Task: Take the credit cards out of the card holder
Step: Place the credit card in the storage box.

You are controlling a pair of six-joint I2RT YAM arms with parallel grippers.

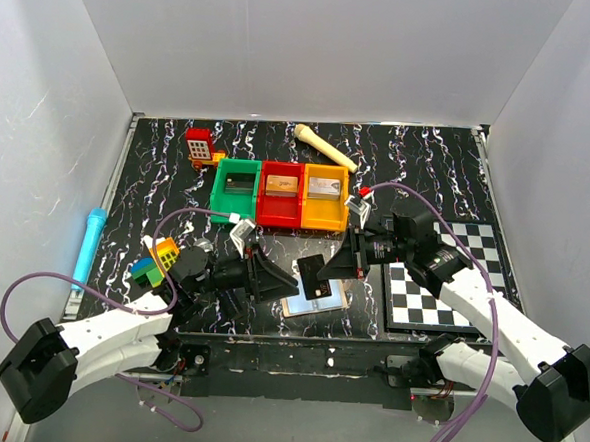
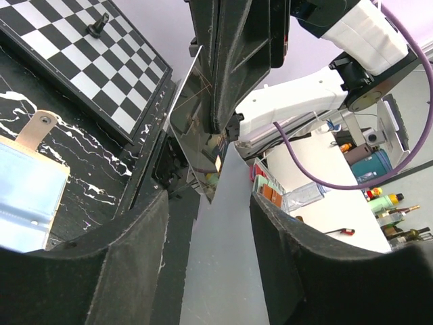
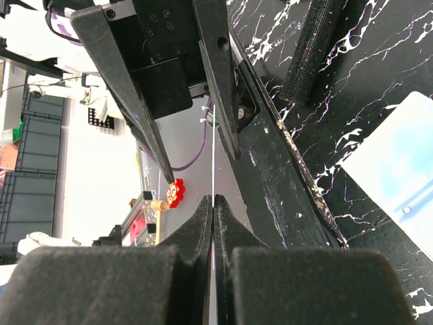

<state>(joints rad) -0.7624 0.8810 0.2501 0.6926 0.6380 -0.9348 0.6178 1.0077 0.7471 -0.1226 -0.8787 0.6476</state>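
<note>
The card holder (image 1: pixel 317 301) lies open on the table near the front edge, pale blue-grey lining up. It also shows in the left wrist view (image 2: pixel 27 196) with its tan tab, and in the right wrist view (image 3: pixel 399 179). My right gripper (image 1: pixel 330 266) is shut on a dark card (image 1: pixel 314 276) and holds it roughly flat above the holder. The card shows as a thin line (image 3: pixel 213 162) between the shut jaws (image 3: pixel 213 206). My left gripper (image 1: pixel 282 277) is open and empty (image 2: pixel 208 230), facing the card (image 2: pixel 196 128) from the left, close to it.
Green (image 1: pixel 236 189), red (image 1: pixel 281 194) and yellow (image 1: pixel 325 196) bins stand behind the grippers. A chequered board (image 1: pixel 452 281) lies at the right. A bone-shaped toy (image 1: pixel 325 147), a red toy (image 1: pixel 199 147), a blue stick-shaped toy and coloured blocks (image 1: pixel 155 258) lie around.
</note>
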